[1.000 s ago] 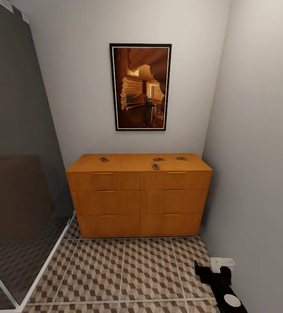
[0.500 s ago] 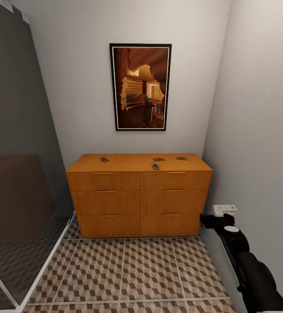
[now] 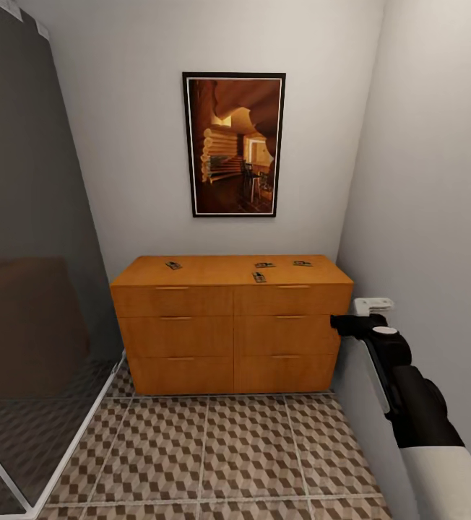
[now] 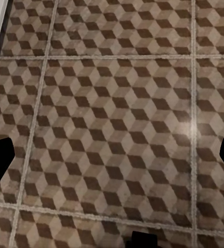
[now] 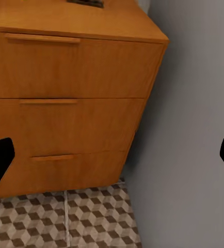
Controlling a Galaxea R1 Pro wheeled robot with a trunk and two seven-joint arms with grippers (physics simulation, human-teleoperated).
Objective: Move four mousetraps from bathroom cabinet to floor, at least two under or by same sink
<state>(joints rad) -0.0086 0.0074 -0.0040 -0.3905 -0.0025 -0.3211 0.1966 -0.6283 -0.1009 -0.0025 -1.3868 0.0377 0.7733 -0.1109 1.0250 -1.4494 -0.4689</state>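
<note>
An orange-brown cabinet (image 3: 232, 323) with 6 drawers is standing against the far wall, under a framed picture (image 3: 234, 144). 4 mousetraps are lying on its top: 1 near the left end (image 3: 173, 265), 2 close together right of the middle (image 3: 259, 276) (image 3: 264, 265), and 1 towards the right end (image 3: 302, 263). The right gripper (image 3: 347, 323) is hovering beside the cabinet's right edge, near the side wall (image 3: 430, 217), its fingers spread wide and gripping nothing. The left gripper (image 4: 112, 165) is pointing down at the cube-patterned bathroom floor (image 3: 214, 455), fingers also spread wide apart.
</note>
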